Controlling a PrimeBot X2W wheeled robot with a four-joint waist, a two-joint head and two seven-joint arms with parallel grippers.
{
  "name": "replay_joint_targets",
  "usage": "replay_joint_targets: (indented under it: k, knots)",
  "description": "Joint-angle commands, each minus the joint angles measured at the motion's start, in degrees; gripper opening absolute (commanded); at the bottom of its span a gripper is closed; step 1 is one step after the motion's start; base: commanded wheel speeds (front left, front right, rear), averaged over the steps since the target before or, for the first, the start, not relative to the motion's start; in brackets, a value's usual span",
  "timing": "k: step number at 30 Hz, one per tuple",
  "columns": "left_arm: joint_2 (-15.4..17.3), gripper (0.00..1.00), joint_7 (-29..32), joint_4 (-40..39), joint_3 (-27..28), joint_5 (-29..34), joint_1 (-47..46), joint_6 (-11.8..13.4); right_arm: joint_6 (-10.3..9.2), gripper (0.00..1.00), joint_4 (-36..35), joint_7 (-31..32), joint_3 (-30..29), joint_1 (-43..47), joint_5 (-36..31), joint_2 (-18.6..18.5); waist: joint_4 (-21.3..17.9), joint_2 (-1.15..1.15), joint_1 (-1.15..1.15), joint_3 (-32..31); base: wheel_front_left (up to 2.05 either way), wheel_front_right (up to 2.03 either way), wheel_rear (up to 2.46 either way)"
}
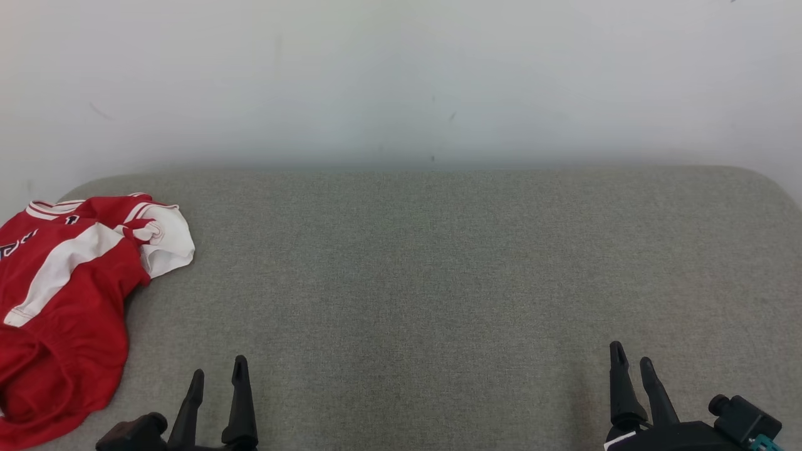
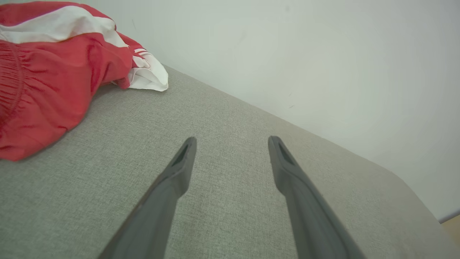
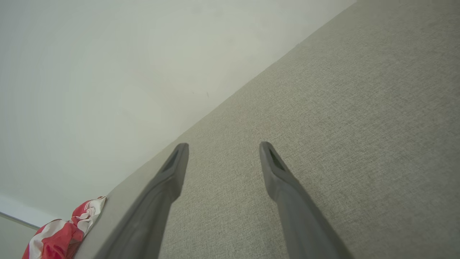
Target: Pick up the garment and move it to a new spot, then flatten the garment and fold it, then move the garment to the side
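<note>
At the far left of the grey fabric worktop [image 1: 438, 263], I see the garment [image 1: 62, 300] lying in a crumpled heap. It is a red top with white panels and a red-and-white striped collar [image 1: 47, 210], and part of it runs off the left edge of my head view. Across its chest there is dark lettering [image 1: 14, 247], but the frame cuts it off and folds hide the rest, so I cannot read it. A small dark mark near the collar may be a numeral, though I cannot tell. I can make out no brand or label.

Just right of the garment and nearer to me, my left tool [image 1: 218, 368] hovers with its fingers apart and nothing between them. It is close beside the cloth but not touching it. My left wrist view confirms this, with the left tool [image 2: 233, 140] spread over bare fabric and the garment [image 2: 54, 90] off to the upper left.

The middle of the worktop is bare up to the pale wall [image 1: 401, 81].

At the far right, my right tool [image 1: 631, 352] also stands spread and empty, well apart from the garment. In its wrist view the right tool [image 3: 223, 145] points along bare fabric, with the garment [image 3: 61, 233] small in the lower left corner.

By my reckoning nothing is done yet. The pick-up, the move to a new spot, the flattening, the fold and the final shift aside all remain.
</note>
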Motion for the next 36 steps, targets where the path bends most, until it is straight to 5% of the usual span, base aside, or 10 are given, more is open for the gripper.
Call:
replay_joint_targets:
  k: [1, 36]
  knots:
    - [0.48, 1.00, -0.75, -0.55, -0.41, 2.84, 0.22, 0.14, 0.14, 1.00, -0.36, -0.71, 0.12, 0.18, -2.46, -0.04, 0.00, 0.00, 0.00, -0.05, 0.00, 0.00, 0.00]
    - [0.60, 1.00, -5.14, 2.97, -2.65, 18.56, 1.22, 0.74, 0.18, 1.00, 1.67, -5.14, 1.01, 1.68, -19.25, -0.03, 0.40, 0.00, 0.00, -1.33, 0.00, 0.00, 0.00]
